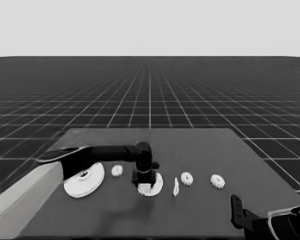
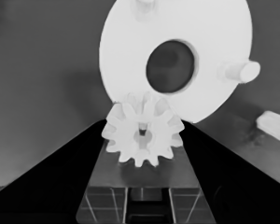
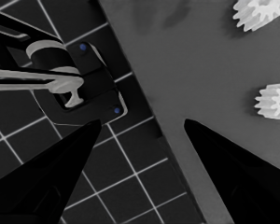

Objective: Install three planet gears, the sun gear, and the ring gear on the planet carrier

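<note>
Gear in left tool, above smaller round part

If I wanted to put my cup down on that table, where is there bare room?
The far strip of the table behind the parts is bare, and so is the near strip in front of them. The middle row is crowded: larger round part, gears, smaller round part under the left gripper, thin white piece.
</note>
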Action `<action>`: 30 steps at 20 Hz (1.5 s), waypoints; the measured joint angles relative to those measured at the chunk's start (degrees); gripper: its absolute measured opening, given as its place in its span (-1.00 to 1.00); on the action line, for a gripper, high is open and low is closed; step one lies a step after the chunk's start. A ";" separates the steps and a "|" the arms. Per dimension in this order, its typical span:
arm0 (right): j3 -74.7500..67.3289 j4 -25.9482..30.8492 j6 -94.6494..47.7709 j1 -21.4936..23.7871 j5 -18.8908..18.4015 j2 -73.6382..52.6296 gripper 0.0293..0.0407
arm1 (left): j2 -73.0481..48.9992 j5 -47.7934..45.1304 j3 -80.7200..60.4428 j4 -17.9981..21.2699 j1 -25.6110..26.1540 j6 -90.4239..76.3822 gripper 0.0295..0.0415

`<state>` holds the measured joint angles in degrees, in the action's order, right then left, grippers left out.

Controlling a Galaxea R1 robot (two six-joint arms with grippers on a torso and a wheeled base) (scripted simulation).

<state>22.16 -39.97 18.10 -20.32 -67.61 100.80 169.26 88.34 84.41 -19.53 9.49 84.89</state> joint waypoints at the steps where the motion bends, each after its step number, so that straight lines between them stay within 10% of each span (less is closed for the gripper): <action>1: 0.00 0.00 0.00 0.00 0.00 0.00 0.61 | 0.09 -0.16 0.39 -0.44 0.41 -0.26 -0.72; 6: 0.00 0.00 0.00 0.00 0.00 0.00 0.61 | 0.20 -0.38 0.91 -1.04 0.97 -0.60 -0.72; 8: 0.00 0.00 0.00 0.00 0.00 0.00 0.61 | 0.21 -0.40 0.93 -1.07 0.99 -0.62 0.28; 10: 0.00 0.00 0.00 0.00 0.00 0.00 0.61 | 0.21 -0.40 0.94 -1.08 1.00 -0.62 0.47; 26: 0.00 0.00 0.00 0.00 0.00 0.00 0.61 | -0.85 1.39 -4.63 8.57 -8.74 3.43 0.49; 30: 0.00 0.00 0.00 0.00 0.00 0.00 0.61 | -16.00 -2.72 6.44 11.72 -10.90 -22.39 0.49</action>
<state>22.16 -39.97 18.10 -20.32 -67.61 100.80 153.26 85.62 90.85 -7.80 -1.40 62.49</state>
